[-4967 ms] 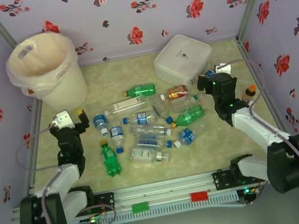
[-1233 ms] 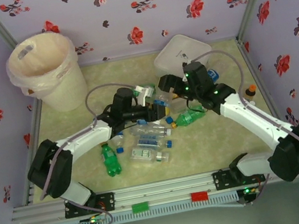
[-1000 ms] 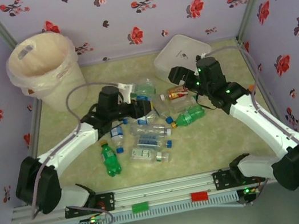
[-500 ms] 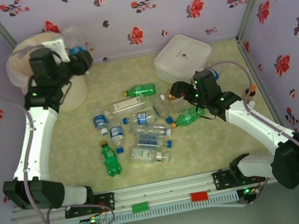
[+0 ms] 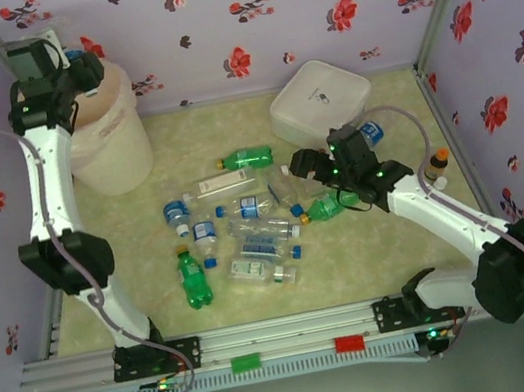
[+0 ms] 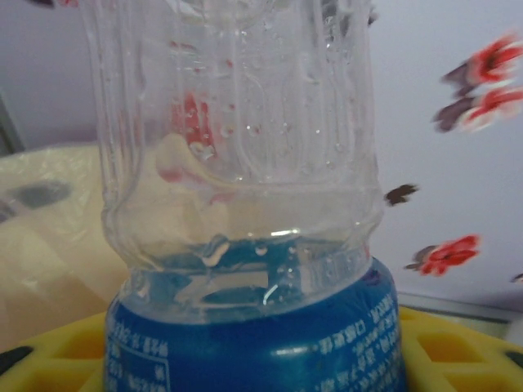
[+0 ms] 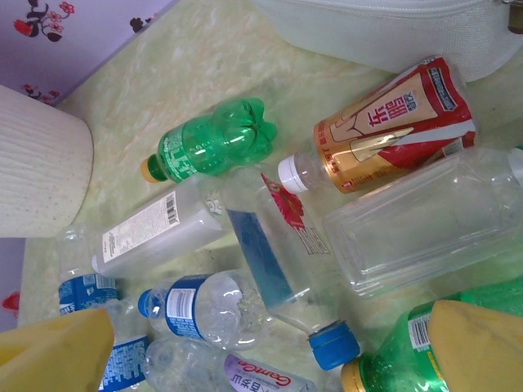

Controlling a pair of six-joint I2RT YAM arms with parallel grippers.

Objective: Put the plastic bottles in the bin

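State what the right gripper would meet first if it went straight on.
Likely the clear blue-capped bottle, framed between the open fingers of the right gripper; depth is unclear.

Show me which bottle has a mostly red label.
The red-and-gold bottle with a white cap, lying on its side next to the white box. The bottles around it are clear with blue labels, or green.

Left gripper (image 5: 86,73) raised high, clamped; right gripper (image 5: 300,165) low, jaws wide apart
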